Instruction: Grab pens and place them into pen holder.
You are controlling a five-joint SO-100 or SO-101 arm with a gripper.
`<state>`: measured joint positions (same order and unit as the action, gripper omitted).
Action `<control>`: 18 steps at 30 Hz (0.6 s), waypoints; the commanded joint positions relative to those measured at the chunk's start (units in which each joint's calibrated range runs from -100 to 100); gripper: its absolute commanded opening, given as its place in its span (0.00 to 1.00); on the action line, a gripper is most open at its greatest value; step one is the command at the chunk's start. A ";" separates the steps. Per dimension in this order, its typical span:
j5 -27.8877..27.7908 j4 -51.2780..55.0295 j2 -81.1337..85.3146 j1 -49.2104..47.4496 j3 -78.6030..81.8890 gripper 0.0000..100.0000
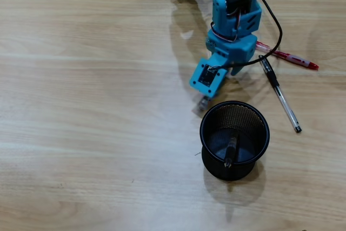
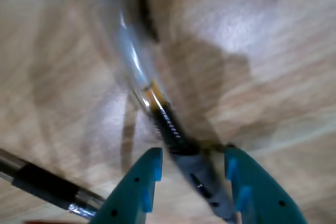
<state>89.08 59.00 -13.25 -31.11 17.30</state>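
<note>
Overhead view first: the round black wire-mesh pen holder point(image 1: 234, 140) stands on the pale wooden table point(image 1: 81, 106), and one dark pen point(image 1: 232, 150) already lies inside it, leaning against the near wall. That one I'd count as done. To the right of the cup, a black-and-clear ballpoint pen point(image 1: 281, 95) lies slantwise on the wood, and beyond it a red-and-white pen point(image 1: 289, 57) lies near the blue plastic robot arm point(image 1: 233, 20), its inner end hidden under the arm. These two are both outside the cup, so they are left to do. The arm's gripper point(image 1: 203, 103) points down just beside the cup's far rim, but from up here I cannot see what sits between its fingers.

Wrist view, blurred as it is, fills that in: a grey-and-clear pen point(image 2: 157, 106), with its spring showing through the barrel, runs between the two teal fingertips point(image 2: 144, 179) of the gripper point(image 2: 191, 182). The jaws stand on either side of it and I can't tell whether either touches it, so I can't call them clamped or released. A black-and-silver pen point(image 2: 44, 184) crosses the lower left corner. By my reckoning one pen is in, one is between the jaws, two wait.
</note>
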 commanded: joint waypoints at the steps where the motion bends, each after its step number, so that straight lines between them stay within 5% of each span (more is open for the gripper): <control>1: 0.19 -3.37 -0.21 0.06 2.34 0.15; 14: 1.39 -2.83 -0.29 -0.30 4.05 0.14; 18: 1.08 -2.64 -0.29 -0.12 4.05 0.03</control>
<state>90.22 56.41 -12.83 -31.01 20.67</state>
